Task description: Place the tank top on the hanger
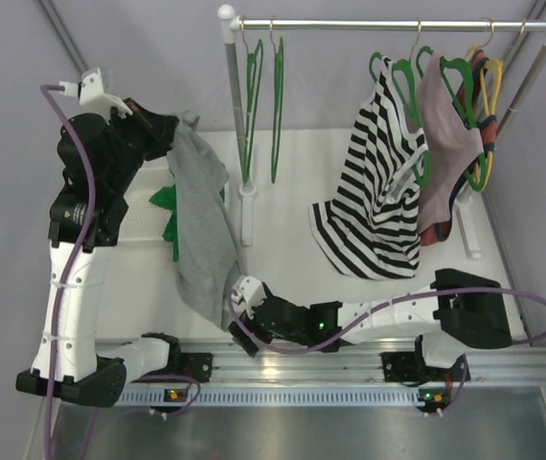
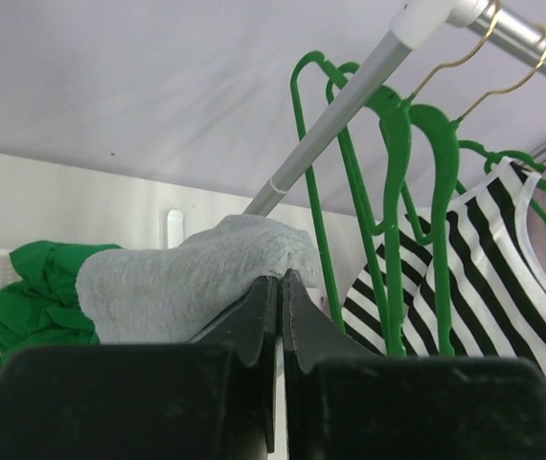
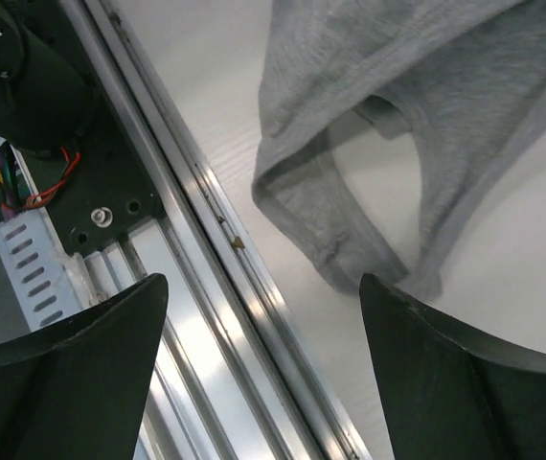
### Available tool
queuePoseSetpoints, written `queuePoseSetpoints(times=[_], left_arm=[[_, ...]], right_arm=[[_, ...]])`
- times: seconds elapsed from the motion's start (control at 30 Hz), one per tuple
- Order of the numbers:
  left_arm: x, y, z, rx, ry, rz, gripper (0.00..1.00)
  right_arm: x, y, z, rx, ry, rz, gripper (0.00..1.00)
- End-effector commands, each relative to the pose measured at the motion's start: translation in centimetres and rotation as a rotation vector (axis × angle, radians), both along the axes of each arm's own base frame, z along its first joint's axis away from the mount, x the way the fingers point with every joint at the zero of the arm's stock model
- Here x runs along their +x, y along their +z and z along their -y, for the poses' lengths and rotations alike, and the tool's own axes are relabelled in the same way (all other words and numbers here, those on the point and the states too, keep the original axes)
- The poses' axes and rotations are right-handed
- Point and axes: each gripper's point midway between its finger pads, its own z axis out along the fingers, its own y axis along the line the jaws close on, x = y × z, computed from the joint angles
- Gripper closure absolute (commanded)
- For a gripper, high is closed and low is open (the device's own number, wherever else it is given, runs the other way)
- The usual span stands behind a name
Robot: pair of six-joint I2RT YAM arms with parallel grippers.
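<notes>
The light-grey tank top point(image 1: 201, 225) hangs in a long fold from my left gripper point(image 1: 179, 125), which is raised at the back left and shut on its upper edge. In the left wrist view the jaws point(image 2: 281, 278) are pressed together with grey knit point(image 2: 177, 278) bunched over them. The garment's lower end, with a narrow strap loop point(image 3: 350, 240), lies on the table by my right gripper point(image 1: 238, 305). That gripper point(image 3: 263, 316) is open and empty, just above the strap end. Two empty green hangers point(image 1: 254, 96) hang on the rail to the right of the left gripper and also show in the left wrist view point(image 2: 393, 192).
The rail point(image 1: 388, 24) also holds a black-and-white striped top point(image 1: 378, 201), a pinkish garment point(image 1: 445, 144) and yellow hangers point(image 1: 491, 81). A white rack post point(image 1: 238, 125) stands beside the tank top. A green garment point(image 1: 168, 206) lies in a white basket point(image 1: 144, 225). An aluminium rail point(image 3: 206, 249) runs along the near edge.
</notes>
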Motion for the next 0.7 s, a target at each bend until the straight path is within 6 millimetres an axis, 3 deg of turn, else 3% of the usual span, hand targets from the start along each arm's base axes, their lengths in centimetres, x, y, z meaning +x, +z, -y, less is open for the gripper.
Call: queuePoseSetpoints(times=[0.0,0.07,0.1,0.33,0.67], left_arm=[[-1.2,3.7,0.2,-0.016,-0.021,0.099,1.00],[-1.3,3.8,0.3,-0.016,-0.027,0.099,1.00],[-1.3,3.8,0.3,-0.016,-0.028,0.096,1.00],[-1.8,4.0,0.3,-0.005,-0.039,0.099,1.00],[-2.1,5.0,0.3,0.003,-0.040,0.113,1.00]], right_arm=[[-1.0,2.6,-4.7,0.128,0.079,0.045,0.20],[-1.0,2.5,-6.0,0.129,0.088,0.057,0.23],[-0.9,1.2,-6.3,0.102,0.091,0.062,0.24],[0.9,-1.8,-8.2,0.030,0.043,0.140,0.35],[2.3,-6.4,-7.4,-0.081,-0.017,0.184,0.52]])
